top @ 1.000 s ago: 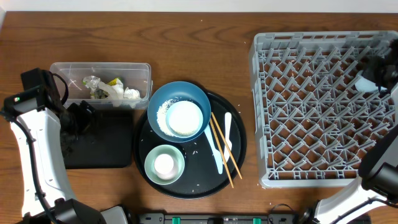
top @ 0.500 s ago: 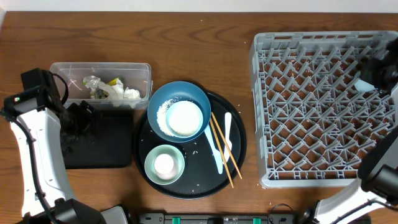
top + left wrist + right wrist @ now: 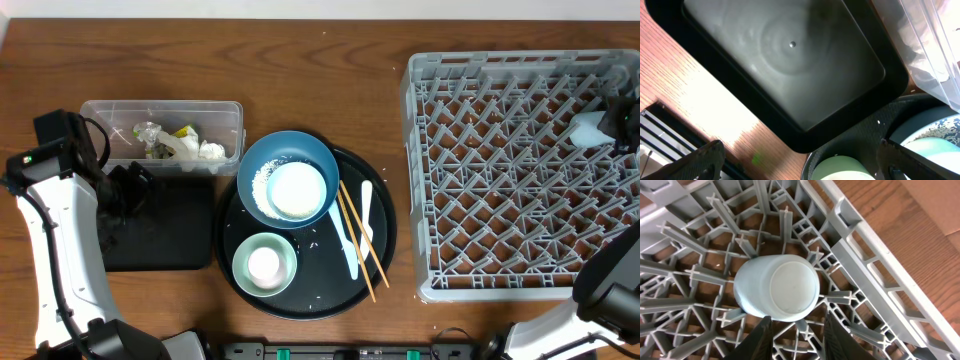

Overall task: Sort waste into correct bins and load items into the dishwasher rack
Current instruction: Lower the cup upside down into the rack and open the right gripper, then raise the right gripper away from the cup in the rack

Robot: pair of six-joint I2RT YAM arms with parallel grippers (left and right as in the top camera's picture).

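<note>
From above, the grey rack [image 3: 412, 180] filled the right of the frame, with a pale cup [image 3: 586, 127] at its upper right edge. Upper left sat the clear tub [image 3: 160, 104] holding crumpled waste [image 3: 180, 143], the black tray [image 3: 170, 235] just below it under the left arm [image 3: 55, 230]. On the round tray [image 3: 320, 268] at centre were the blue bowl [image 3: 258, 160], a mint bowl [image 3: 264, 263], a spoon [image 3: 357, 235] and chopsticks [image 3: 360, 245]. In the left wrist view the left gripper [image 3: 800, 146] hung over the black tray's near corner, jaws spread wide on nothing. In the right wrist view the right gripper [image 3: 796, 322] had its fingers [image 3: 757, 340] apart just below the cup, which sat among the pegs, base towards the camera.
</note>
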